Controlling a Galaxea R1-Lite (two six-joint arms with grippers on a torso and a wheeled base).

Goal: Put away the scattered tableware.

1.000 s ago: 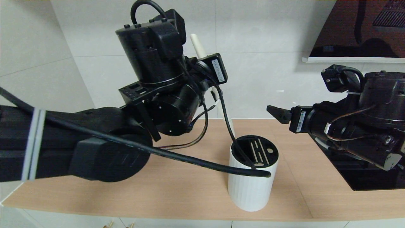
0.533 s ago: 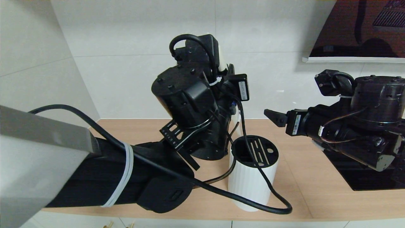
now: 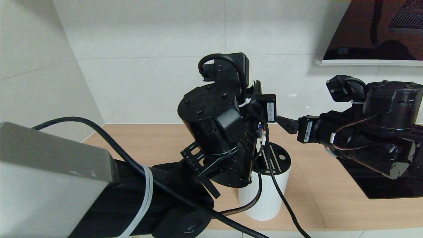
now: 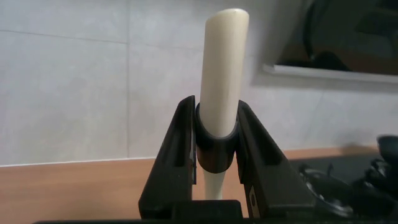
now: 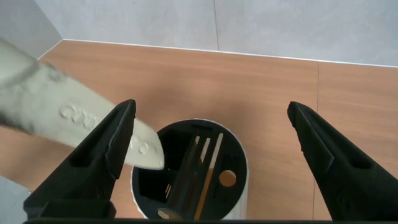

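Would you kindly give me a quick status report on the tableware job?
Left gripper shut on cream-handled utensil. Right gripper open, near utensil holder. Blade tip at holder's opening. Arms close together.

1. Just one white utensil holder [image 3: 267,201], the ribbed kind with a black slotted top.
2. One cream-handled utensil [image 4: 222,68].
3. Two grippers total: one left gripper [image 4: 216,107] and one right gripper [image 5: 210,107].
4. One wooden counter [image 3: 148,142], one black cooktop [image 3: 380,185], and one range hood [image 3: 373,29].
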